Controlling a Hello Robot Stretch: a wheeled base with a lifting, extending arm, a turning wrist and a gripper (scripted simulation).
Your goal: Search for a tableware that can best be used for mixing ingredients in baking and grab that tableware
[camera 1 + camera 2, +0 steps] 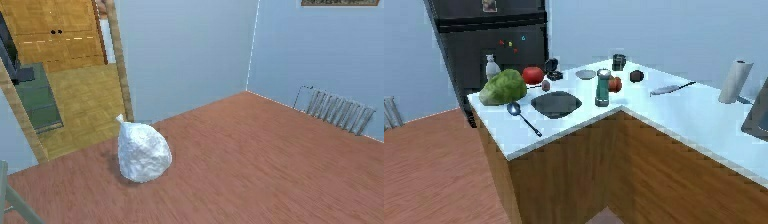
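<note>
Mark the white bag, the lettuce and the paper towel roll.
white bag (143,155): forward view, middle of its body.
lettuce (502,88): arm side view, centre of the leaves.
paper towel roll (734,80): arm side view, middle of its side.

The pale L-shaped worktop (674,115) carries a green lettuce (504,87), a red tomato (532,74), a long-handled spoon (522,115), a teal bottle (602,88), a dark cup (619,62), a knife (672,88) and a paper roll (733,80). A white tied bag (143,152) sits on the wooden floor (260,160).
</note>
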